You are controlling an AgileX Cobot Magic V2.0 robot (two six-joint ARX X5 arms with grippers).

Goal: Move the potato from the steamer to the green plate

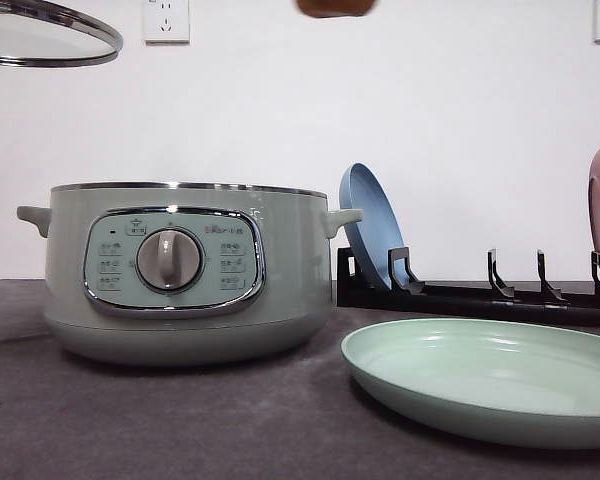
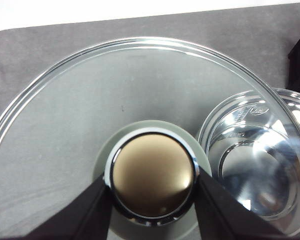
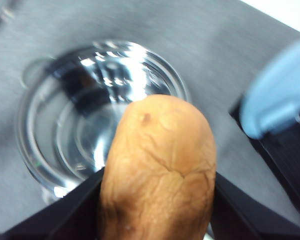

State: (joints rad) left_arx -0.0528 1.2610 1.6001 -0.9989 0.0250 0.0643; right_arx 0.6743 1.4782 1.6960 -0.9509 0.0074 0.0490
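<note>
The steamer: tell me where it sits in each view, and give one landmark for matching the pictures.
Front view: the steamer stands left of centre on the table, lid off, dial facing the camera.
Left wrist view: its shiny open bowl is at the right edge, seen through the glass lid.
Right wrist view: its open bowl lies left of centre, behind the potato.
Shared landmark: the steamer's chrome rim.

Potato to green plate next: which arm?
Right. Its gripper already grips the potato above the steamer; the left gripper is holding the lid by its knob.
</note>
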